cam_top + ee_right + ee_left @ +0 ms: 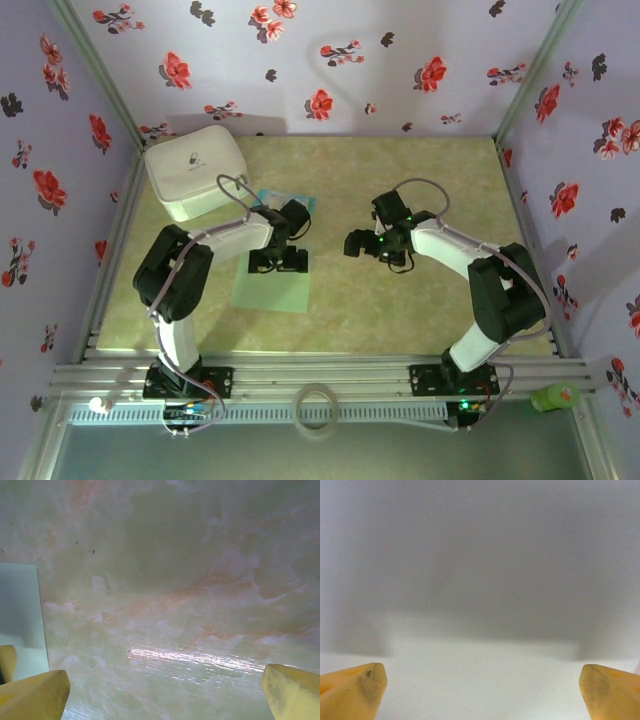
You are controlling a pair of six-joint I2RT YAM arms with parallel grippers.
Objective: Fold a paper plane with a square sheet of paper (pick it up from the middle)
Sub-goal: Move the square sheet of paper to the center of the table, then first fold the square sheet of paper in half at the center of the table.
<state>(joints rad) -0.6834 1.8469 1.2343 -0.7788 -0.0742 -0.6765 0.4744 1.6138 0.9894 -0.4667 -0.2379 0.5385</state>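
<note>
The square sheet of paper (272, 287), pale mint green, lies flat on the marbled table left of centre. My left gripper (278, 264) hangs low over the sheet's far half, jaws wide apart and nothing between them. In the left wrist view the paper (480, 675) spreads under the gripper (482, 692), whose orange fingertips (355, 690) sit at the bottom corners. My right gripper (363, 246) stands open over bare table to the right of the sheet. The right wrist view has the sheet's edge (20, 610) at the left and the gripper (165, 692) open above the marble.
A white zipped pouch (195, 172) sits at the back left. A small blue-and-white packet (272, 196) lies just behind the sheet, partly under my left arm. Flowered walls (330, 60) close in three sides. A tape roll (318, 408) rests on the front rail.
</note>
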